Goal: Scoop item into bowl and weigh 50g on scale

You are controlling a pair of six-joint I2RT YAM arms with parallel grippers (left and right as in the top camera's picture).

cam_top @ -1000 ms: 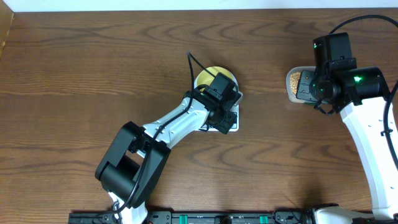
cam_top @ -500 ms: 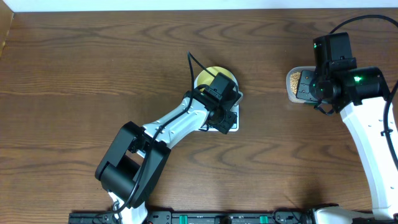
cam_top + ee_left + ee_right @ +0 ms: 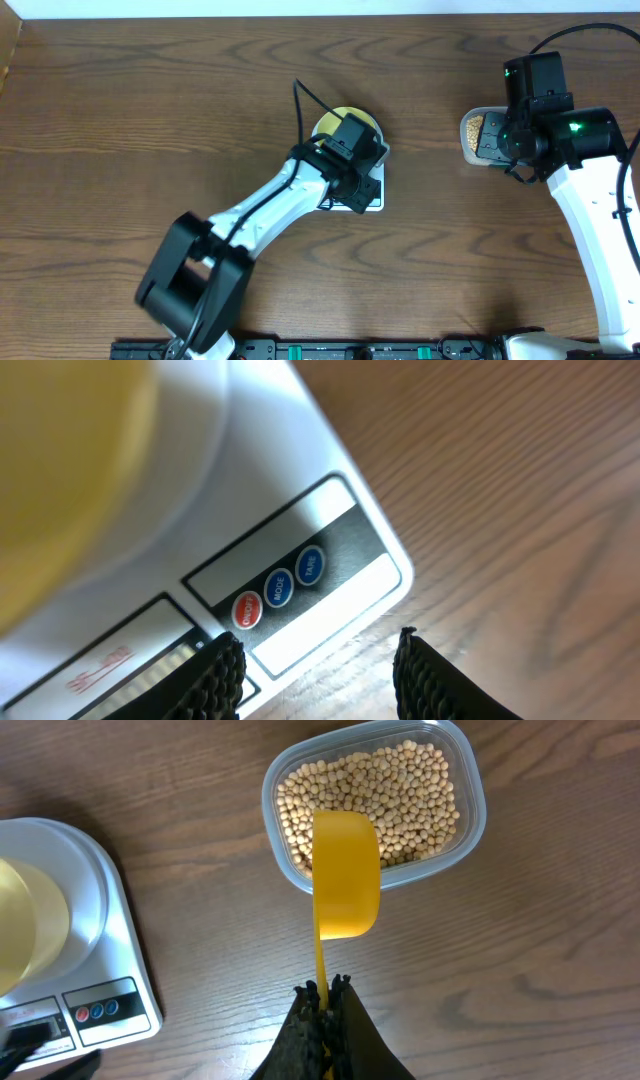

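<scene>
Our left gripper (image 3: pixel 320 660) open, hovering over the scale's (image 3: pixel 255 480) front buttons (image 3: pixel 278 590), bowl (image 3: pixel 60 470) on the scale, our right gripper (image 3: pixel 325 998) clamped on the scoop (image 3: pixel 346 880) handle, scoop above the tub (image 3: pixel 472 815) of beans (image 3: pixel 400 790).

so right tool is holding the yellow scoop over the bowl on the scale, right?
No. The right tool holds the yellow scoop over the clear tub of beans, not over the bowl on the scale; the right wrist view shows it.
</scene>
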